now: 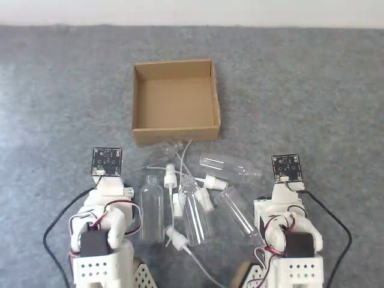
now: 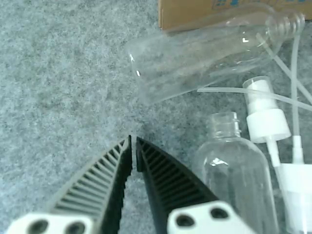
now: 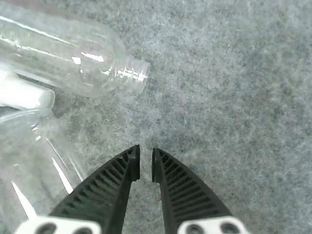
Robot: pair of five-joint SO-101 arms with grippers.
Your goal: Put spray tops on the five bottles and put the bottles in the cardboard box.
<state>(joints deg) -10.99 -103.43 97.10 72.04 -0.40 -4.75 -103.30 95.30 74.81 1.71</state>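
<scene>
The open cardboard box stands at the middle back with nothing in it. In front of it several clear capless bottles lie on the grey carpet, among them one by the left arm, one by the right arm and one against the box. White spray tops with thin tubes lie loose among them. My left gripper is shut and holds nothing, just short of a bottle's neck and a spray top. My right gripper is also shut and holds nothing, over bare carpet beside a bottle.
Both arm bases sit at the front, the left arm and the right arm, with cables trailing outward. Grey carpet spreads to either side of the box. A pale wall strip runs along the far edge.
</scene>
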